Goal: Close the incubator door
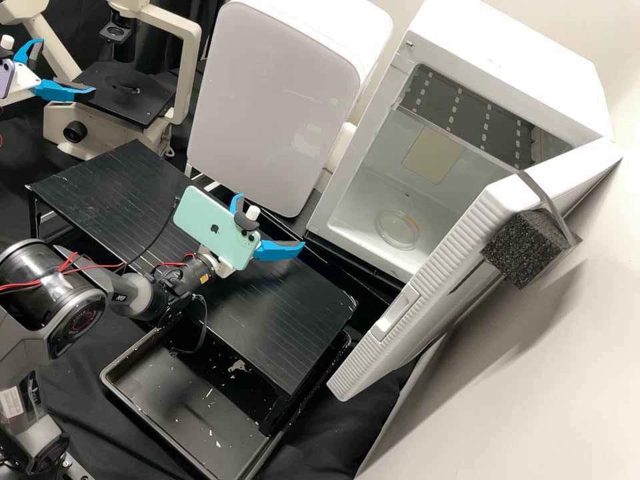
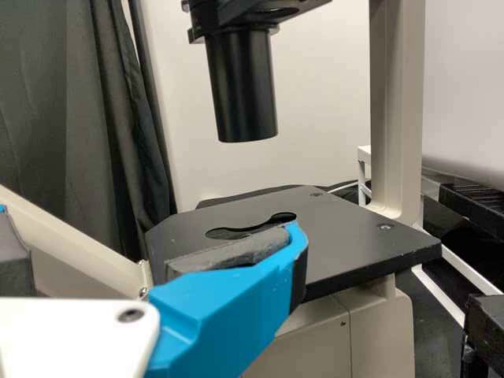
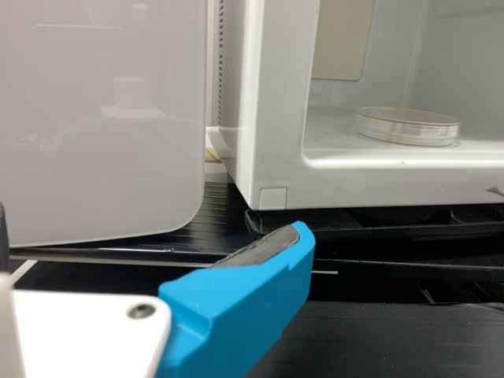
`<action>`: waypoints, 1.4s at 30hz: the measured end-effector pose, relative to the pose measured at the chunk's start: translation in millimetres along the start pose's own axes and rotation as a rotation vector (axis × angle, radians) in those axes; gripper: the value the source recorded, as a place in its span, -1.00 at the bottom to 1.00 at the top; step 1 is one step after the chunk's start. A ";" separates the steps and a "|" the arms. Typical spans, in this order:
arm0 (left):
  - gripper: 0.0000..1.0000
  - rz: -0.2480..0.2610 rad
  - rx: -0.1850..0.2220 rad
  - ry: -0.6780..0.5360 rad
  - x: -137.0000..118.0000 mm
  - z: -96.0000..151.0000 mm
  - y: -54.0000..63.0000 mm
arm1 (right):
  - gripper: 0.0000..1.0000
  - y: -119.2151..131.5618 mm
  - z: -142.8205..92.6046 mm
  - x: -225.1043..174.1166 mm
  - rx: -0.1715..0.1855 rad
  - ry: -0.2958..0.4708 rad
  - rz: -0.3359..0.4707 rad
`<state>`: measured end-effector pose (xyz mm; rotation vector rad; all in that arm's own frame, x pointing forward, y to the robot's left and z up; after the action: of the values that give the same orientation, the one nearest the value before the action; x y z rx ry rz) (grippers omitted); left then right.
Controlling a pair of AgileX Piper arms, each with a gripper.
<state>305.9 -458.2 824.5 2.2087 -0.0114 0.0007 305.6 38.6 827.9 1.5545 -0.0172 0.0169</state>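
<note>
Hangs spread as the right hand (image 1: 270,221), nearer than the likewise spread left hand (image 1: 62,66) to the open incubator door (image 1: 460,247), off right in the high view with its long edge slanting down leftward.

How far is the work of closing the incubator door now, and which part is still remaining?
Looks done: only the dish is inside the incubator; no closing is evident.
In hand: nothing; the right gripper, open and empty, is before the incubator, off the door.
Left: the whole closing, since the door stands wide open.
</note>
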 end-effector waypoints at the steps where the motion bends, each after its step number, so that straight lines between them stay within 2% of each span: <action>1: 1.00 0.000 0.000 0.000 0.0 0.0 0.0 | 1.00 0.0 0.0 0.0 0.000 0.000 0.000; 14: 1.00 0.000 0.000 0.000 0.0 0.0 0.0 | 1.00 -1.2 2.5 -6.5 0.000 -0.003 0.001; 18: 1.00 0.000 0.000 0.000 0.0 0.0 0.0 | 1.00 6.2 9.0 -22.6 0.003 -0.011 0.043; 22: 1.00 0.000 0.000 0.000 0.0 0.0 0.0 | 1.00 20.4 20.5 -51.0 0.005 -0.003 0.145; 28: 1.00 0.000 0.000 0.000 0.0 0.0 0.0 | 1.00 50.7 36.7 -102.3 0.011 -0.055 0.335; 32: 1.00 0.000 0.000 0.000 0.0 0.0 0.0 | 1.00 70.1 41.9 -136.6 0.050 -0.076 0.504; 36: 1.00 0.000 0.000 0.000 0.0 0.0 0.0 | 1.00 83.2 50.7 -154.8 0.081 -0.129 0.637; 39: 1.00 0.000 0.000 0.000 0.0 0.0 0.0 | 1.00 89.0 56.5 -160.3 0.102 -0.158 0.687; 42: 1.00 0.000 0.000 0.000 0.0 0.0 0.0 | 1.00 91.5 60.1 -162.8 0.107 -0.178 0.707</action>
<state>305.9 -458.2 824.5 2.2087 -0.0114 0.0007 140.9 -20.1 916.8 1.5820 -0.7135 0.4425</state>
